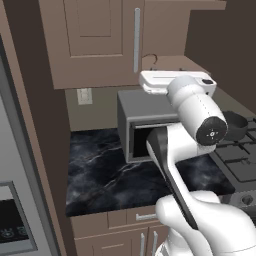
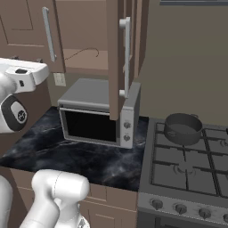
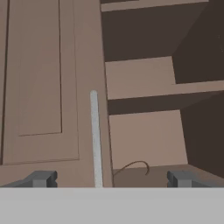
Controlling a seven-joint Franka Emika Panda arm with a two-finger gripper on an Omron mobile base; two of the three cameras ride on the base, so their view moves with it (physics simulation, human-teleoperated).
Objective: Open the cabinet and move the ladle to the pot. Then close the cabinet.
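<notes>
Risk judged ahead: clipping the closed left door or its bar handle while reaching past it into the cabinet, or knocking the thin ladle (lying on the lowest shelf, just right of that handle) further back. Gripper fully spread, holding nothing. Counted: two doors, one ladle, one microwave below the cabinet, one pot on the stove, right of the cabinet.
</notes>
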